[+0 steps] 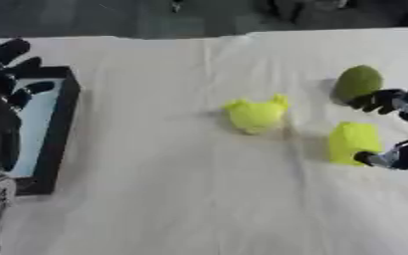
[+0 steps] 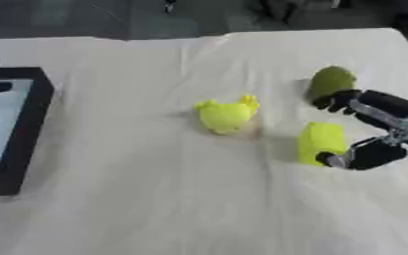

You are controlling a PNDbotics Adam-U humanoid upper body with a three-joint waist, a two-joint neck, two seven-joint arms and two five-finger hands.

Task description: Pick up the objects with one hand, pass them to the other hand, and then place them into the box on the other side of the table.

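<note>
Where the white cloth [image 2: 155, 199] covers the table, three things lie toward the right side: a yellow-green block [image 2: 320, 143], a darker olive-green rounded object [image 2: 330, 81] beyond it, and a bright yellow lumpy toy [image 2: 226, 115] nearer the middle, set apart from the other two. The right hand [image 2: 374, 132] comes in from the right edge with its fingers spread around the block, the upper fingers [image 2: 336, 101] reaching just below the olive object and the lower tip [image 2: 328, 160] hovering above the block's near corner; the block sits on the cloth. The black-walled box [image 1: 62, 130] with a pale blue floor lies at the far left, and the left hand [image 1: 7, 69] hangs over it, fingers loosely apart, holding nothing. Bare cloth separates the toy from the box.
</note>
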